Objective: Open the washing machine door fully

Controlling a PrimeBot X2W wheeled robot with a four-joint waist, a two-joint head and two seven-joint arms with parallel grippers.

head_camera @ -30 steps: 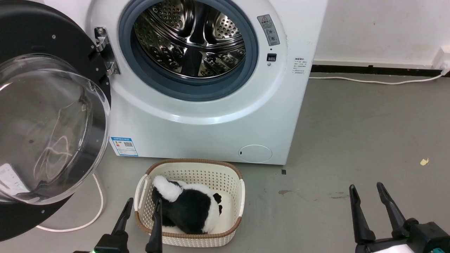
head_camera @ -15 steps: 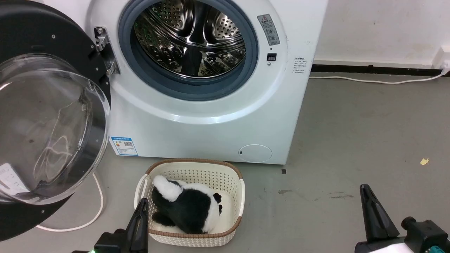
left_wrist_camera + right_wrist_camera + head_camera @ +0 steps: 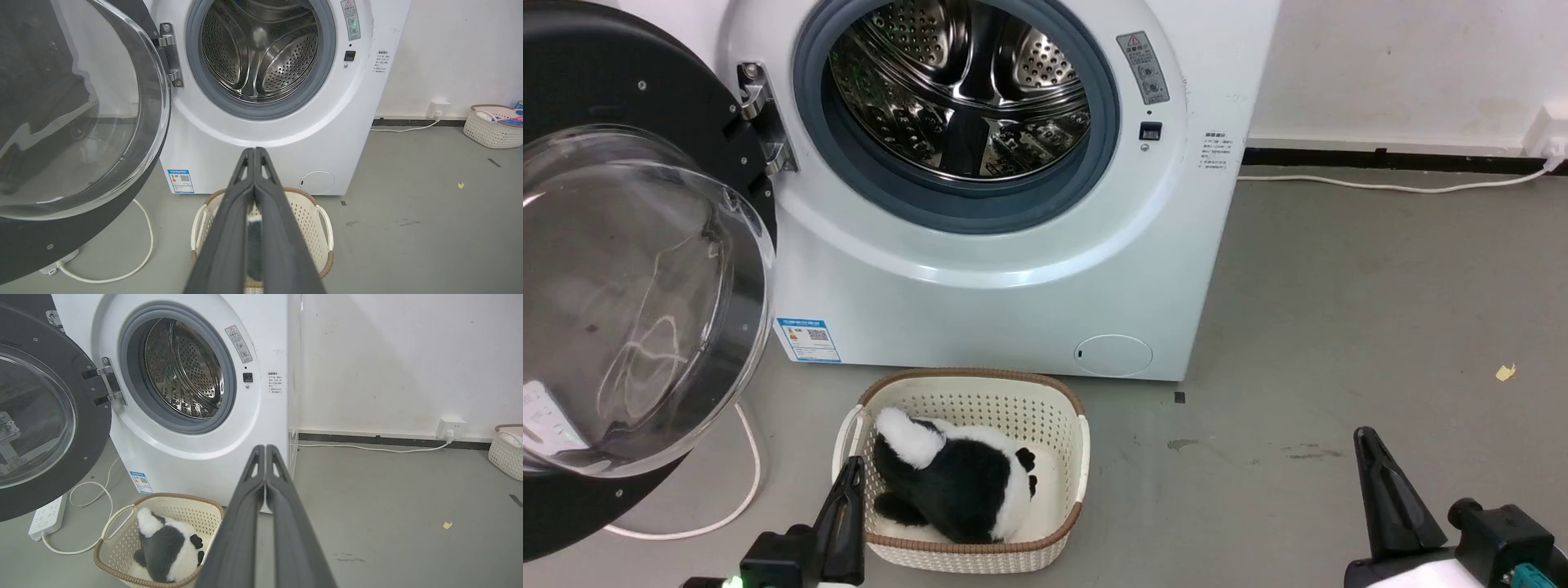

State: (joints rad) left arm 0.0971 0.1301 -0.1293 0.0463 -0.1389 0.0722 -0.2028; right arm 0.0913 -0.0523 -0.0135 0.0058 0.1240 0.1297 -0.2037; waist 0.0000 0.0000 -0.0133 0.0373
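Washing machine door (image 3: 629, 286): hinged at the left of washing machine (image 3: 980, 310), swung wide to the left, drum exposed. Left gripper (image 3: 852, 474): fingers pressed together, empty, near, by basket (image 3: 980, 382). Right gripper (image 3: 1368, 449): likewise closed, empty, near right. Step: opening appears finished or nearly so. Next: at most a leftward nudge on the door's rim.

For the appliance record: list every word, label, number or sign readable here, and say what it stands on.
No text is readable.
Blue label, washer front, lower left: QR code, print too small.
Grey sticker right of the drum: warning triangle, text too small.
Black print at the front's right edge: too small.
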